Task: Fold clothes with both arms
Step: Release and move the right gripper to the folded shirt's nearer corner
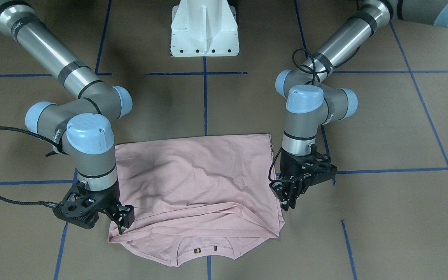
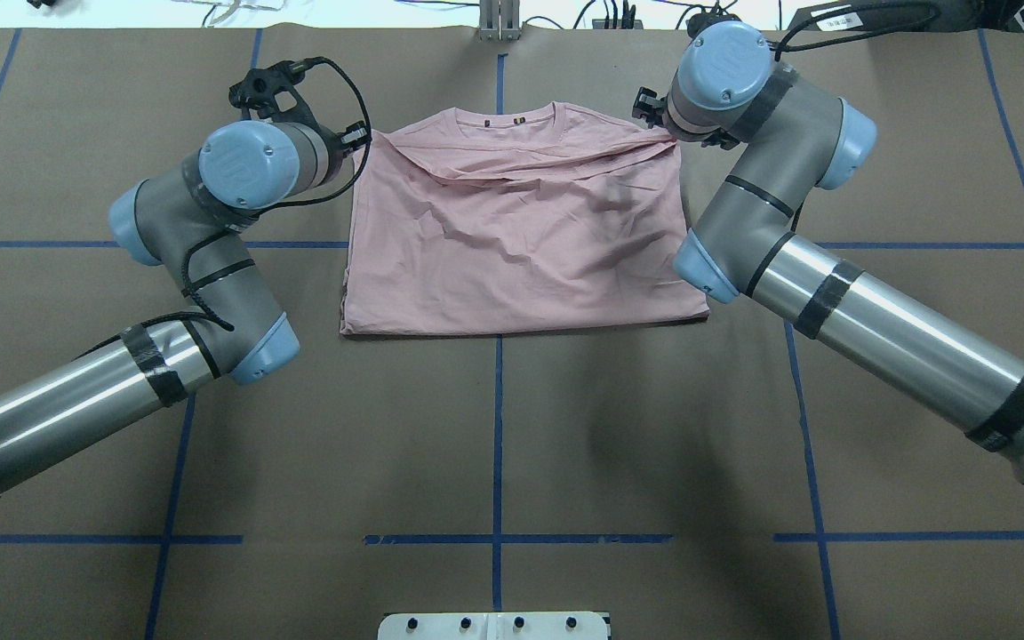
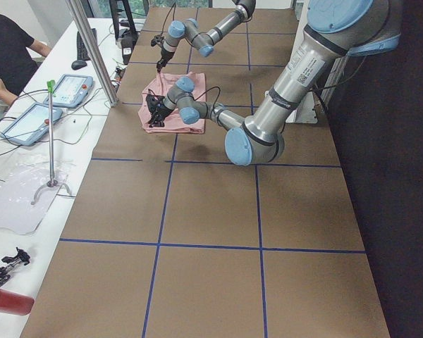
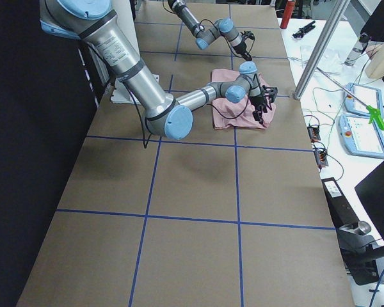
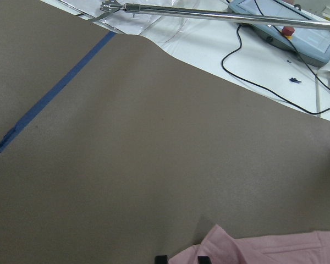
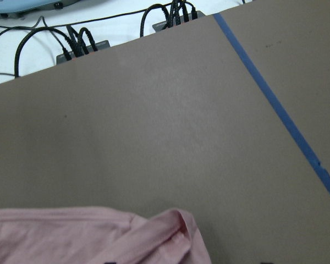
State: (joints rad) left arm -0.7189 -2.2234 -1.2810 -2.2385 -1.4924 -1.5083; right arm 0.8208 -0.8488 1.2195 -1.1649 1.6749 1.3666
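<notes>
T-shirt [image 1: 193, 182], pale pink and wrinkled, lies folded over on itself.

Left arm [image 1: 338, 46]: stretched forward over the table, bent at the elbow, wrist turned downward.
Left gripper [image 1: 288, 197]: pointed down, fingers nearly together; grip unclear.
Right arm [image 1: 47, 52]: mirrored the left, wrist downward.
Right gripper [image 1: 121, 222]: hung low, fingers spread apart.

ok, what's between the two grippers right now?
Only the pink T-shirt: its folded collar end spans from the right gripper to the left gripper, clearest in the front-facing view.
</notes>
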